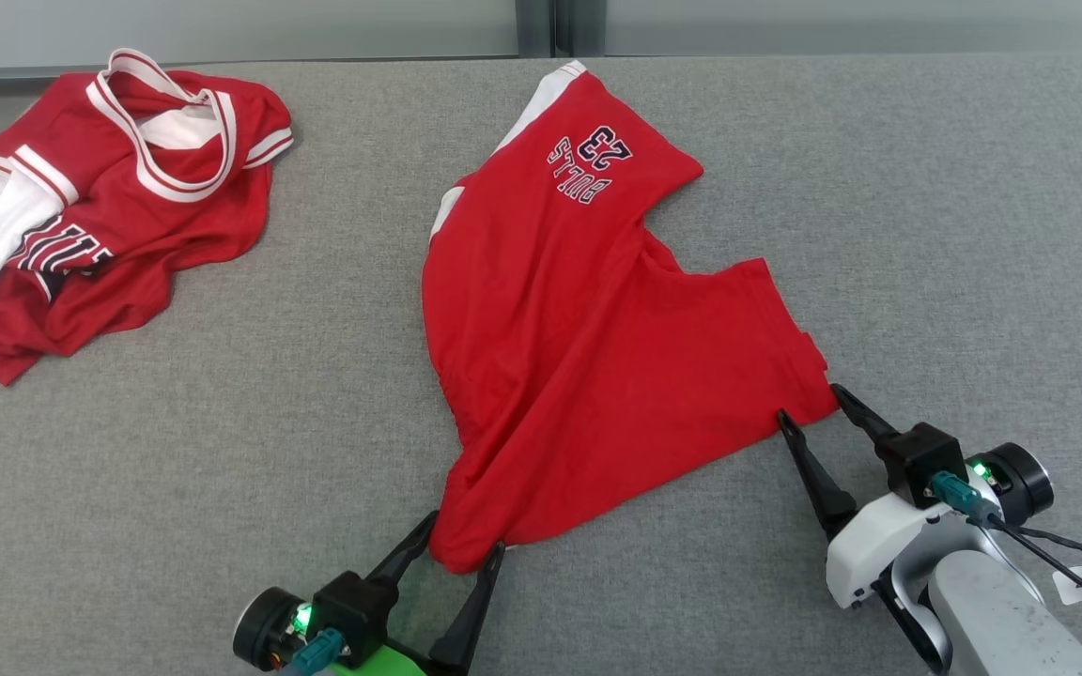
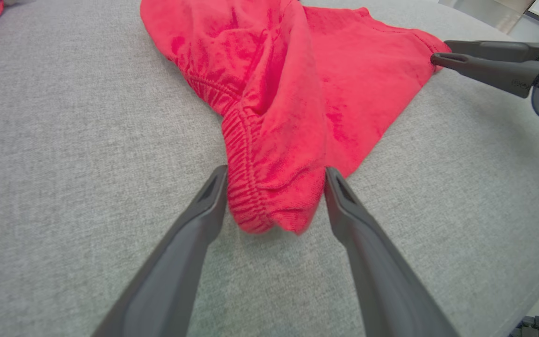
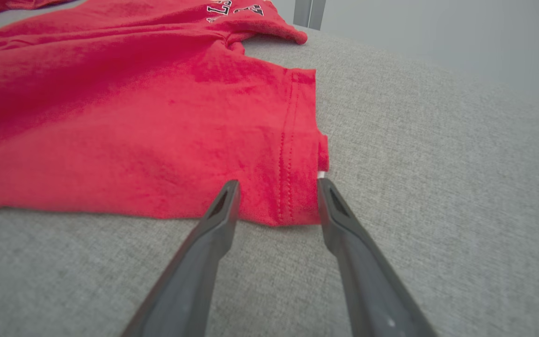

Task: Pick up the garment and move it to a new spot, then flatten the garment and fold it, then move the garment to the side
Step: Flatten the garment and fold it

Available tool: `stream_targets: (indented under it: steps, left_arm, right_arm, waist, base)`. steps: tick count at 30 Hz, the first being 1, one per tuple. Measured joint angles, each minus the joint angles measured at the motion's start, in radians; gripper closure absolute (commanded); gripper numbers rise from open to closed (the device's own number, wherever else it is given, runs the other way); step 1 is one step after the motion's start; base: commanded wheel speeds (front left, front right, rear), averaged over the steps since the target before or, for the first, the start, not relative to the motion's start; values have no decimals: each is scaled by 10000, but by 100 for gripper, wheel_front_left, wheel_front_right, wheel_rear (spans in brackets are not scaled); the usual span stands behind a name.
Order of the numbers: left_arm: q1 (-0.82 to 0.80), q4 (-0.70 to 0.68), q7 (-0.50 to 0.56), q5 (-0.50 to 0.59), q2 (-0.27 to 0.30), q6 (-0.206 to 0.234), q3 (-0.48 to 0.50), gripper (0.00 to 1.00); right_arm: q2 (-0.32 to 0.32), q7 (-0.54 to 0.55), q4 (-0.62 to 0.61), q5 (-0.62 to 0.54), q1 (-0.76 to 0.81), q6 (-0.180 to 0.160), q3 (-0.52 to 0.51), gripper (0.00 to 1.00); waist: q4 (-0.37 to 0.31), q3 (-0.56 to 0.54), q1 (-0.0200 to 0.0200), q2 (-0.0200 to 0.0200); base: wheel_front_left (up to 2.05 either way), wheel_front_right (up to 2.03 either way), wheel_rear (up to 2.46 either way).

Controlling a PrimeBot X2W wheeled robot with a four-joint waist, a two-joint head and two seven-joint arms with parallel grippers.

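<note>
Straddling two near corners of the red garment (image 1: 560, 329), spread on the grey bench (image 1: 926, 235), jaws apart: left hand (image 1: 467, 531) at the bunched waistband, right hand (image 1: 806, 401) at the hemmed corner.

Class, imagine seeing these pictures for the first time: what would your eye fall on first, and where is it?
The red shorts printed BULLS 23 lie spread across the middle of the grey table. The left end effector straddles their bunched waistband corner at the near edge, and the right end effector brackets a hem corner on the right. A crumpled red and white jersey sits at the far left.
</note>
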Motion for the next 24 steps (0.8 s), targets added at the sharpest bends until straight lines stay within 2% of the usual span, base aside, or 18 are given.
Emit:
stream_targets:
  steps: [5,11,12,14,15,16,18,19,20,24]
  left_arm:
    - [56,75,0,-69,-4,0,27,0]
    - [55,86,0,-75,-27,0,61,0]
    - [54,84,0,-81,-35,0,63,0]
    - [54,84,0,-107,-52,0,61,0]
    - [54,92,0,-157,-56,0,54,12]
    - [54,98,0,-209,-58,0,36,29]
    - [46,128,0,-299,-52,0,-40,73]
    - [46,165,0,-349,-38,0,-123,100]
    - [44,180,0,-431,-35,0,-201,100]
    - [43,219,0,-826,105,0,-548,100]
  right_arm:
    - [-44,2,102,31,-12,0,6,11]
    - [-94,0,284,105,-162,0,21,16]
    - [-100,0,299,107,-182,0,27,18]
    - [-104,0,336,134,-209,0,75,32]
    - [-104,0,351,140,-211,2,92,38]
    - [-104,-2,374,184,-220,2,121,47]
    - [-100,-2,428,244,-254,0,184,68]
    - [-94,-2,447,309,-269,2,221,90]
    - [-86,-4,502,416,-281,0,288,100]
    - [-69,-17,525,857,-292,0,531,100]
  waist:
    - [8,63,0,0]
    - [78,211,0,0]
    - [92,226,0,0]
    - [124,257,0,0]
    - [136,267,0,0]
    - [149,276,0,0]
    - [163,280,0,0]
    - [165,275,0,0]
    - [167,265,0,0]
    - [144,106,0,0]
  base:
    - [0,0,0]
    - [0,0,0]
    - [0,0,0]
    - [0,0,0]
    - [0,0,0]
    - [0,0,0]
    - [0,0,0]
    - [0,0,0]
    - [0,0,0]
    - [0,0,0]
